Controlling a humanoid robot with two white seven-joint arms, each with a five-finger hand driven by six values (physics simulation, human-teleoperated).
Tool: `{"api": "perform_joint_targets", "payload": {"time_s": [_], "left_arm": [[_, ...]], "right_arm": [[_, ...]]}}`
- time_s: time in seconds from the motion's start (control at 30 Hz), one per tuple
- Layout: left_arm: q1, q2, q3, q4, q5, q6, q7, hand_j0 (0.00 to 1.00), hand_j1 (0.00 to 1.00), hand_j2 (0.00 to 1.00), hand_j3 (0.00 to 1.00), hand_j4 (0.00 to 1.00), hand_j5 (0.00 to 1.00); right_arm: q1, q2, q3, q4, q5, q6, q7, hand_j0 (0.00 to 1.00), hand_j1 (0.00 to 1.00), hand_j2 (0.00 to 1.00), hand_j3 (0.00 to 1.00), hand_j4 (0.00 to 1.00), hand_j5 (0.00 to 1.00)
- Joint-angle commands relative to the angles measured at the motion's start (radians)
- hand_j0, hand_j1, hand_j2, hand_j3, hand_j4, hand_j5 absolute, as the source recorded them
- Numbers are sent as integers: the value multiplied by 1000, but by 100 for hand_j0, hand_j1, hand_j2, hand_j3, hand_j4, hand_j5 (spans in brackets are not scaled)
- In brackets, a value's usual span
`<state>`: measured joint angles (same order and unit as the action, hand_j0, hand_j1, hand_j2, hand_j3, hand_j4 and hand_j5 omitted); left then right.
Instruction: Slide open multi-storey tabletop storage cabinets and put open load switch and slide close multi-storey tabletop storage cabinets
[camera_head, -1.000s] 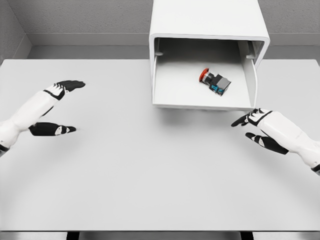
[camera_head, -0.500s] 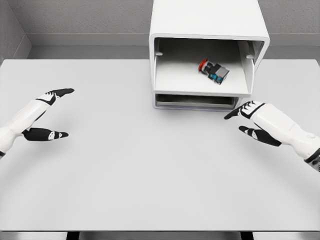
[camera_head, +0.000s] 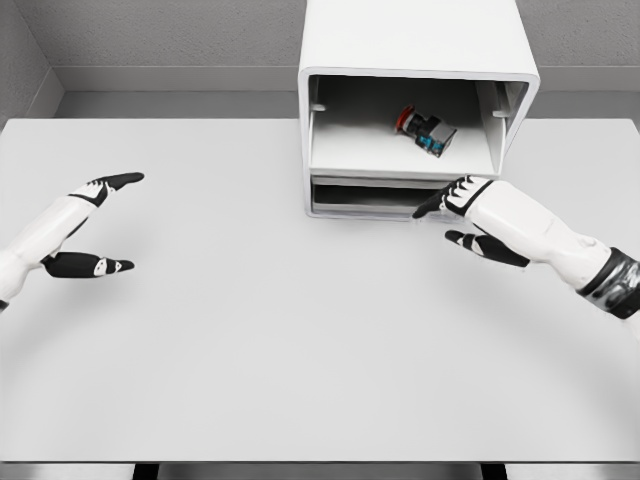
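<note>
White and boxy, the storage cabinet (camera_head: 415, 40) stands at the far side of the grey table (camera_head: 270, 340); its upper drawer (camera_head: 400, 160) is nearly pushed in, with the red-capped load switch (camera_head: 425, 130) lying tilted inside it; the right hand (camera_head: 468, 215) hovers just before the drawer front, fingers relaxed and grasping nothing; the left hand (camera_head: 90, 225) rests well apart at the left, fingers spread, holding nothing.

Smooth matt white cabinet (camera_head: 415, 40), matt table (camera_head: 250, 350)
</note>
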<state>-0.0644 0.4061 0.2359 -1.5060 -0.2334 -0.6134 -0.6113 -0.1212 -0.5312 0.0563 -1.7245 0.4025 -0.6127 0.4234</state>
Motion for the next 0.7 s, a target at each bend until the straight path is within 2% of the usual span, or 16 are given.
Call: {"api": "perform_joint_targets", "payload": {"time_s": [0.0, 0.13, 0.33, 0.67], "left_arm": [[0, 0, -1, 7, 8, 2, 0, 100, 100, 100, 100, 100, 100], [0, 0, -1, 7, 8, 2, 0, 100, 100, 100, 100, 100, 100], [0, -1, 0, 7, 8, 2, 0, 100, 100, 100, 100, 100, 100], [2, 2, -1, 7, 8, 2, 0, 100, 100, 100, 100, 100, 100]], "right_arm": [[-5, 0, 10, 29, 1, 2, 0, 67, 67, 67, 67, 67, 67], [-61, 49, 40, 83, 2, 2, 51, 67, 67, 67, 67, 67, 67], [-67, 49, 39, 98, 2, 2, 51, 68, 68, 68, 68, 68, 68], [-118, 51, 48, 151, 2, 2, 51, 68, 68, 68, 68, 68, 68]]}}
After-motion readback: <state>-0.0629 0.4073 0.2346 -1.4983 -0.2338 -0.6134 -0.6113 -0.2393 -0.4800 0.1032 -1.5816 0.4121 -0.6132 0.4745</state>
